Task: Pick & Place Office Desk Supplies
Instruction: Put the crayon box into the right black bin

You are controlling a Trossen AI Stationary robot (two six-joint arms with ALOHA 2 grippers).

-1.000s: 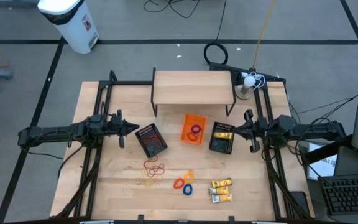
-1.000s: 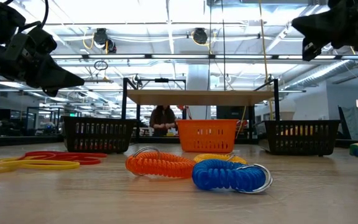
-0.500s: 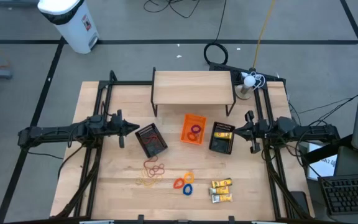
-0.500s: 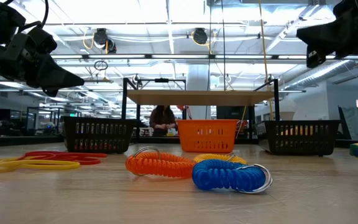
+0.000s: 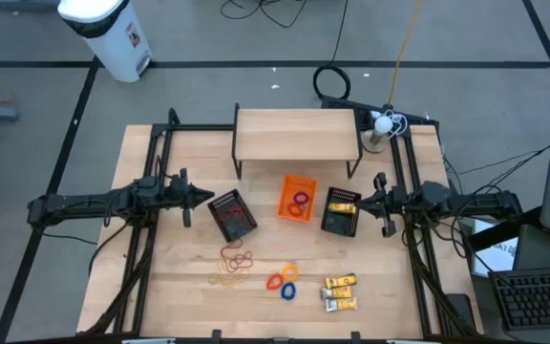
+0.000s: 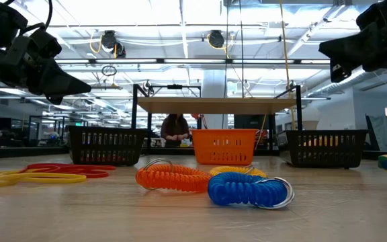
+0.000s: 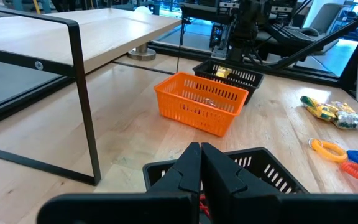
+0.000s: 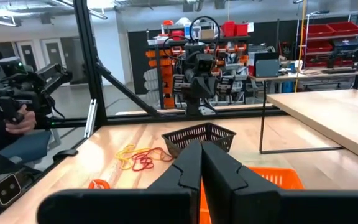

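Hovering with fingers pressed together and empty, the left gripper (image 5: 201, 198) is sitting just left of the orange bin (image 5: 297, 198), by the left black mesh bin (image 5: 232, 215); the right gripper (image 5: 367, 200) is likewise closed on nothing, just right of the orange bin, beside the right black mesh bin (image 5: 340, 211). Supplies are lying on the table (image 5: 170, 277) in front of the orange bin. Descending while closed is the likely risk: the fingers would be pushing thin bands aside rather than pinching them. Counted: two mesh bins, one orange bin, five coil rings (image 5: 283, 279), a tangle of rubber bands (image 5: 234, 266) too knotted to count, about three packets (image 5: 340, 292).
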